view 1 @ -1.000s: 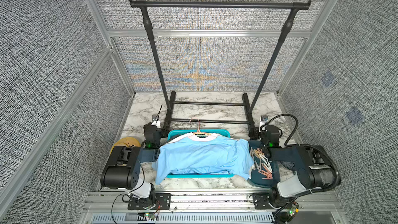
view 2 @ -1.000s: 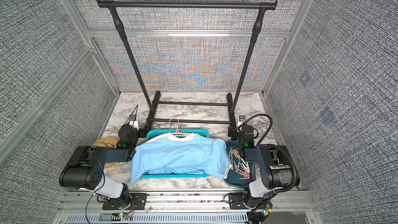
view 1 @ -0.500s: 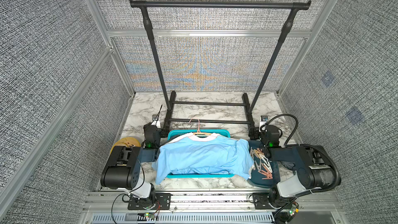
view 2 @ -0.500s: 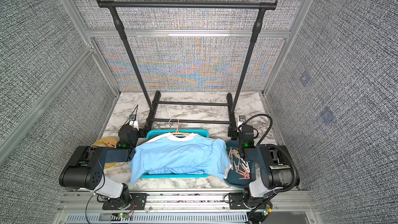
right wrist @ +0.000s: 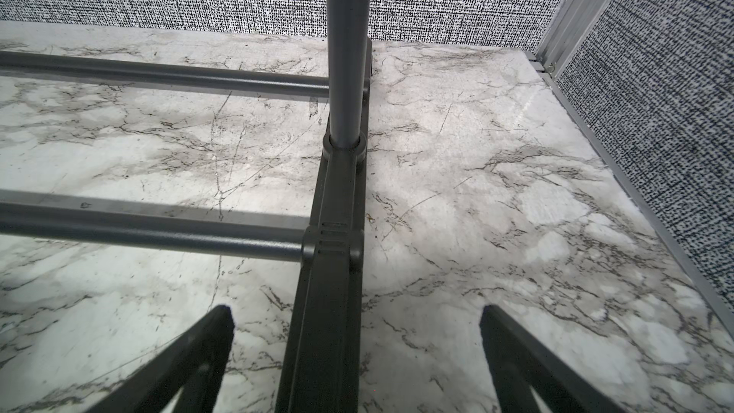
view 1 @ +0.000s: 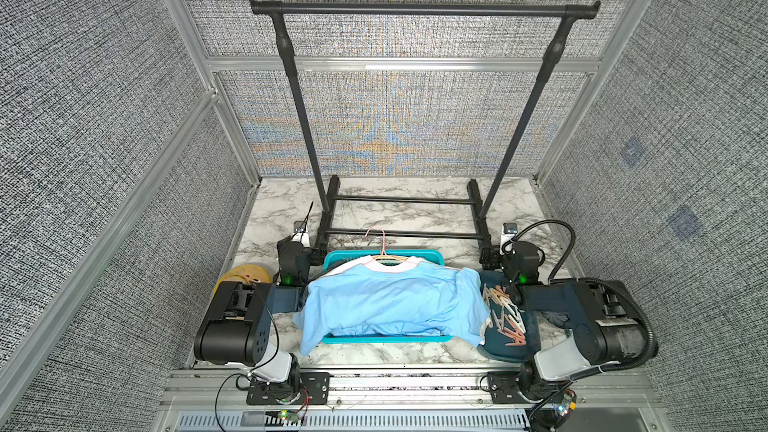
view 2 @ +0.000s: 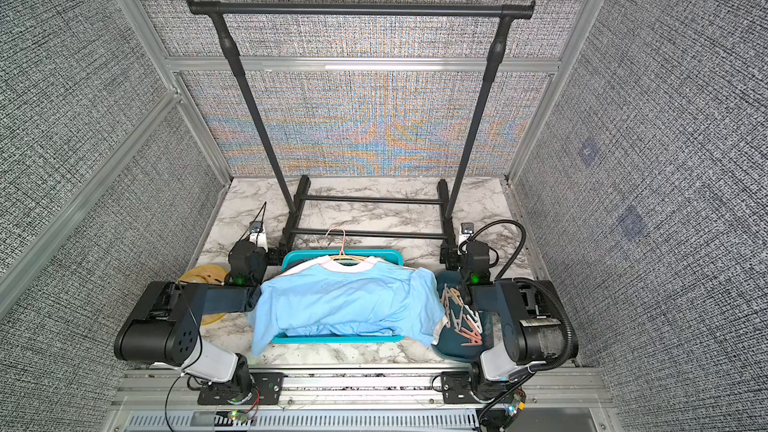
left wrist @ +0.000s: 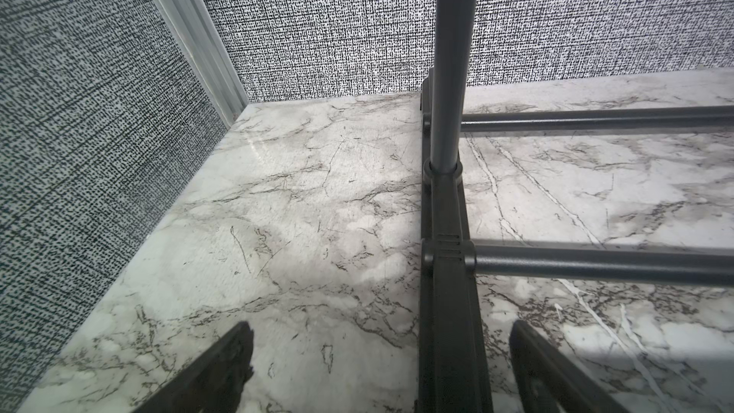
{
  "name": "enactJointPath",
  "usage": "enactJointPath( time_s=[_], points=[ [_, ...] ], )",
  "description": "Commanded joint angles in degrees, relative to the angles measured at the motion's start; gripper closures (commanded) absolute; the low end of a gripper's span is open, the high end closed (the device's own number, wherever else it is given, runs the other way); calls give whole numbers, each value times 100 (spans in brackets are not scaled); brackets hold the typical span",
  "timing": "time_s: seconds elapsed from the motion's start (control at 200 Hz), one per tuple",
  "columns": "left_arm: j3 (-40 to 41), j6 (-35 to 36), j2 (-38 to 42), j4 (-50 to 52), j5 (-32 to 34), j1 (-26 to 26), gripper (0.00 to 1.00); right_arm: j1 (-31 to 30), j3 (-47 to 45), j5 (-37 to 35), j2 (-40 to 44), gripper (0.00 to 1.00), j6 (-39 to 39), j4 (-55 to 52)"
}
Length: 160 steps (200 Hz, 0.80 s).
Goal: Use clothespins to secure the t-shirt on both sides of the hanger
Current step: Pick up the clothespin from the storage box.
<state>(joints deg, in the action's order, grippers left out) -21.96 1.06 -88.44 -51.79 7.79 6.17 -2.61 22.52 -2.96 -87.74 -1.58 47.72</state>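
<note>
A light blue t-shirt (view 1: pixel 395 301) (view 2: pixel 345 301) lies draped on a hanger (view 1: pixel 380 243) (view 2: pixel 341 243), whose pink hook points toward the back. Several pastel clothespins (view 1: pixel 505 313) (view 2: pixel 463 317) lie in a heap to the right of the shirt's sleeve. My left gripper (view 1: pixel 318 252) (left wrist: pixel 380 325) stands open low over the marble, above the rack's left foot (left wrist: pixel 447 311). My right gripper (view 1: pixel 490 257) (right wrist: pixel 355 309) is open too, above the rack's right foot (right wrist: pixel 329 311). Neither holds anything.
The shirt rests over a teal basket (view 1: pixel 382 339). The pins sit on a dark blue tray (view 1: pixel 507 351). A black garment rack (view 1: pixel 424 8) stands behind, its base bars on the marble table (view 1: pixel 395 191). A yellow bowl (view 1: pixel 243 276) lies under the left arm. Walls enclose three sides.
</note>
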Motion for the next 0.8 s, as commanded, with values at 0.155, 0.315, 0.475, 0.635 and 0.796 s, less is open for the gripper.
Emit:
enactJointPath(
  time_s=[0.155,0.315,0.475,0.635,0.796],
  points=[
    [124,-98,479,53,355,-3,0,-11,28,-126,809,1,33,-571],
    [139,-610,2152,1174,795,7,0,1,829,-196,2382,1,1018,-3240],
    [-2,-2965,4245,2688,1429,-7,0,118,2378,192,3170,1,2197,-6563],
    [721,-3907,5272,1749,1357,-2,0,168,3006,423,3428,1,2913,-7953],
    [-541,-3879,5399,4348,379,-2,0,149,3598,1300,3439,1,3036,-9320]
  ],
)
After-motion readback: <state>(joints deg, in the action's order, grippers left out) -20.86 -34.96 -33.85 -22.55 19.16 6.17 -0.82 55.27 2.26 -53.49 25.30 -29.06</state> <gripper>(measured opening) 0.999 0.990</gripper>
